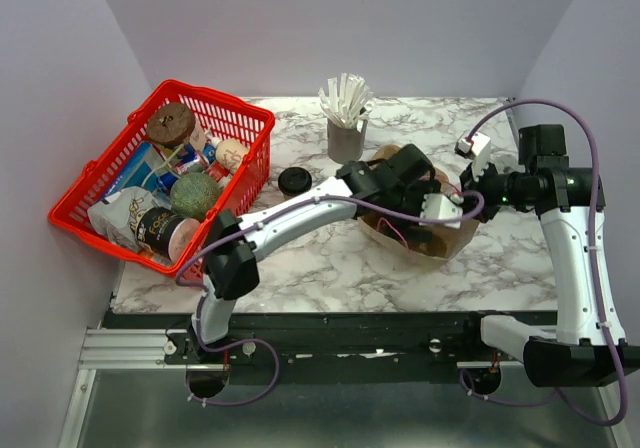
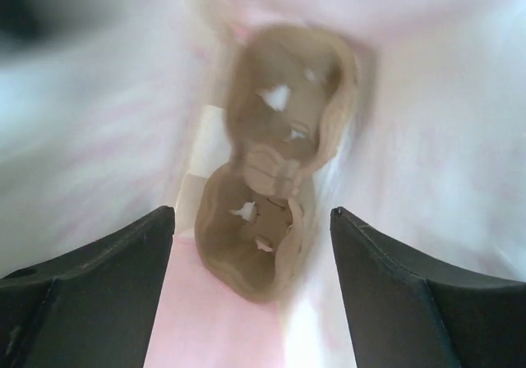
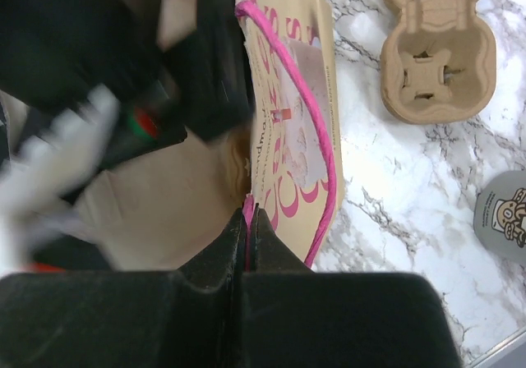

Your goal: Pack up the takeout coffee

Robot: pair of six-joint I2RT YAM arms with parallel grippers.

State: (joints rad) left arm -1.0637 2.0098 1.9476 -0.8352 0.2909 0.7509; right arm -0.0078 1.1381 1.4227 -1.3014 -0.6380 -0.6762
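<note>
We see the black lid lying flat on the table, centre of the top view, between the red basket and the paper bag. The cup itself we cannot make out. Our left pincer stands wide with nothing between its fingers, inside the bag's mouth and well right of the lid. Our right pincer is clamped on the bag's pink handle. Bare marble lies open toward the lower frame, and the grey cup of sticks stands just behind the bag.
</note>
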